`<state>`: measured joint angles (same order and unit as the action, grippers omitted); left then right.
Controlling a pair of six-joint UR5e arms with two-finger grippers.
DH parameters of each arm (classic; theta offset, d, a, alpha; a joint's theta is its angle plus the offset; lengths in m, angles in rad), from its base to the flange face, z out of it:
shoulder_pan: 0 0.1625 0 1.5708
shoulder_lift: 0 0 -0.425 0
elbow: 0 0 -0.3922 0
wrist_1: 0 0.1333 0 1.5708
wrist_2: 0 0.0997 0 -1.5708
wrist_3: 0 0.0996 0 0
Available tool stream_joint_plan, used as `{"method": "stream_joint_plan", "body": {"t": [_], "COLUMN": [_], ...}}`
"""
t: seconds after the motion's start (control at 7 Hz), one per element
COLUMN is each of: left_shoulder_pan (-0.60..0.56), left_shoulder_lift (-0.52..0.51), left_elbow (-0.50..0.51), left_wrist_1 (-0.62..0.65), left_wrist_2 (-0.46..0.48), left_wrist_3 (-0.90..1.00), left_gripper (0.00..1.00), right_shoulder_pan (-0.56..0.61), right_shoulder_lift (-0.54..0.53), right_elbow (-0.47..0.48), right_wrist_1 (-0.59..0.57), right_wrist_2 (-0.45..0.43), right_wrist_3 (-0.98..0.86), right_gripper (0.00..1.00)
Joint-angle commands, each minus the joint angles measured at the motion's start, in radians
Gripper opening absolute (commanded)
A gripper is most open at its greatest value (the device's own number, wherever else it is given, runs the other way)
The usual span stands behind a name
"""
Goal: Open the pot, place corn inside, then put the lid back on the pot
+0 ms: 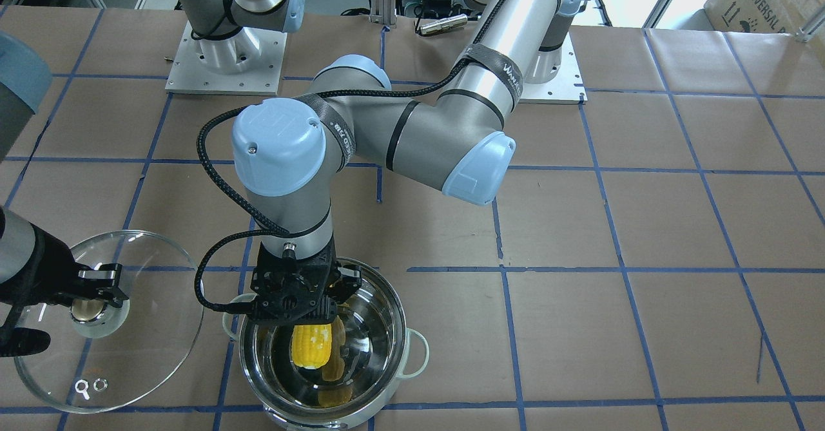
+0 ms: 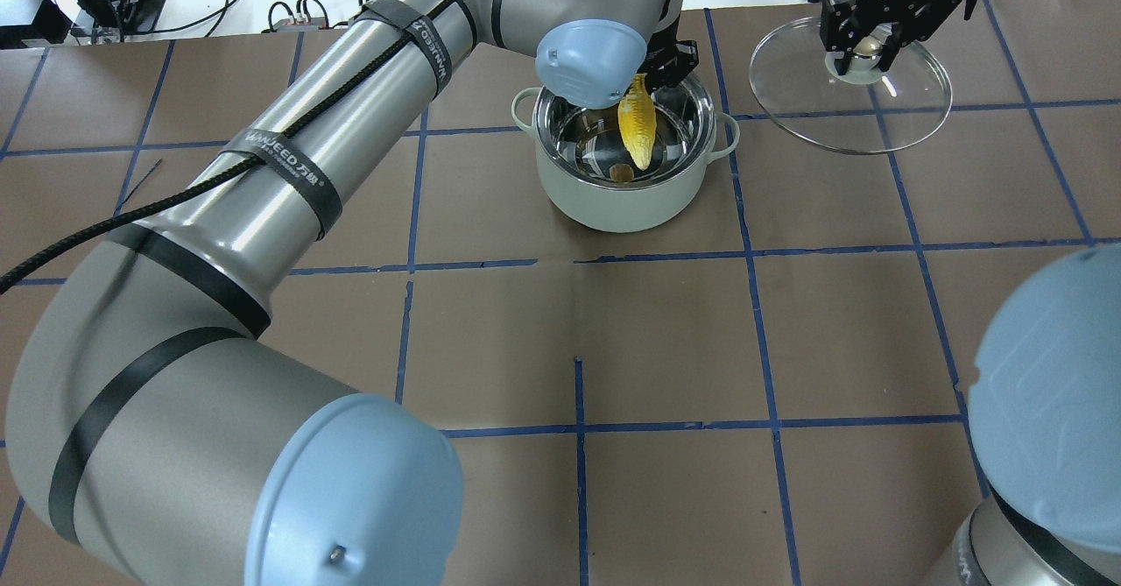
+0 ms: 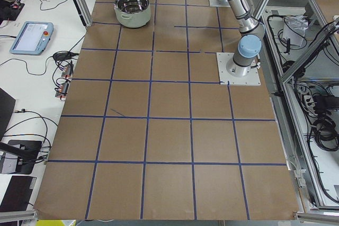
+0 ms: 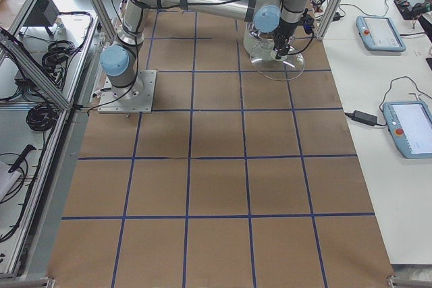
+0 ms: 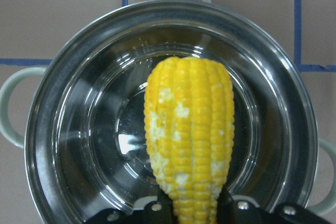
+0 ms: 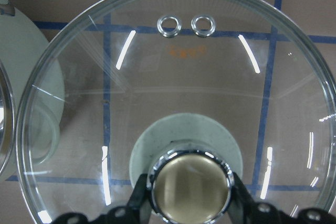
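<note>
The steel pot [image 1: 388,328] stands open with its pale handles out to the sides; it also shows in the overhead view [image 2: 626,205]. My left gripper [image 1: 320,312] is shut on the yellow corn [image 1: 312,347] around its middle. The corn hangs roughly level above the pot's mouth, clear of the bottom [image 5: 191,140] [image 2: 637,126]. My right gripper [image 2: 863,50] is shut on the knob [image 6: 191,187] of the glass lid [image 6: 184,87], which is beside the pot [image 1: 151,334]. The lid is lifted off the table.
The brown table with a blue tape grid [image 2: 666,341] spreads around. My left arm's forearm and elbow [image 1: 412,134] stretch across the table behind the pot. Tablets and cables lie on a side bench [image 4: 381,32].
</note>
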<state>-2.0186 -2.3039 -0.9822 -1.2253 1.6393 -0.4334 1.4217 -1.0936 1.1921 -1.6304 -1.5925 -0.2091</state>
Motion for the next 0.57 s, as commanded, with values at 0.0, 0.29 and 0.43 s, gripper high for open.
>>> {"method": "stream_joint_plan", "body": {"t": [0.0,0.29,0.43], "left_shoulder_pan": [0.011,0.011,0.011], "left_shoulder_lift": [0.0,0.007,0.006], "left_elbow": [-0.001,-0.019,-0.021], "left_wrist_1": [0.018,0.018,0.018], "left_wrist_2": [0.001,0.001,0.002], "left_wrist_3": [0.091,0.119,0.146], "left_gripper": [1.0,1.0,1.0], "right_shoulder_pan": [0.0,0.002,0.002], "right_shoulder_lift": [0.0,0.0,0.0], "right_elbow": [0.0,-0.002,-0.002], "right_wrist_1": [0.001,0.001,0.001], "right_wrist_2": [-0.001,-0.001,0.0], "right_wrist_3": [0.003,0.005,0.007], "right_gripper": [0.16,0.15,0.15]}}
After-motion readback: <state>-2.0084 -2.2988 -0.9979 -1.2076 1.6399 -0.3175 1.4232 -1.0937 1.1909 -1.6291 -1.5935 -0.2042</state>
